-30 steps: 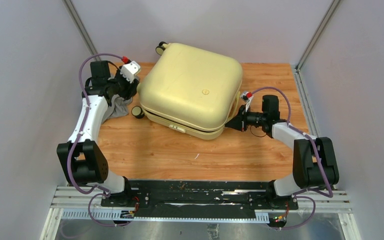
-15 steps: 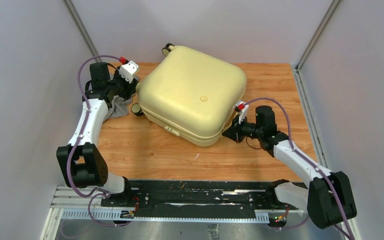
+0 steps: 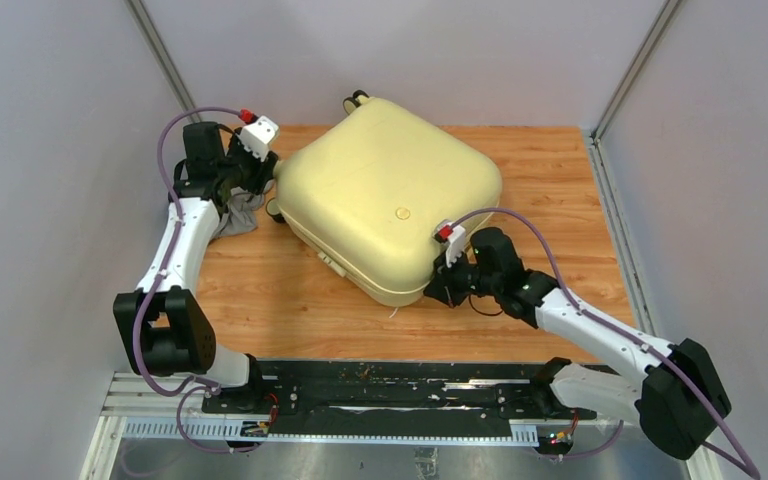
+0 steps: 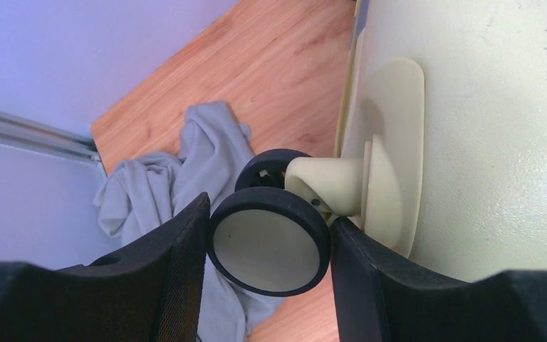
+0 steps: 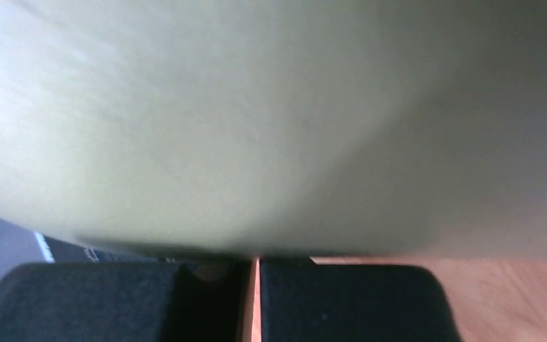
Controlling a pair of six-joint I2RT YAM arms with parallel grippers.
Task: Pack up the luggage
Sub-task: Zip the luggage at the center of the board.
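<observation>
Left wrist view: the left gripper pinches a black-and-cream wheel between its two fingers, at the left corner of the luggage. A crumpled grey cloth lies just beside it. The right gripper, fingers pressed together, butts against the case's near corner. The closed pale-yellow luggage lies flat and skewed on the wooden table.

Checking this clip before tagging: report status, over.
Left gripper shut on wheel. Right gripper shut, tips at near corner of luggage. Luggage closed, lying flat. Grey cloth outside it, by left gripper.
</observation>
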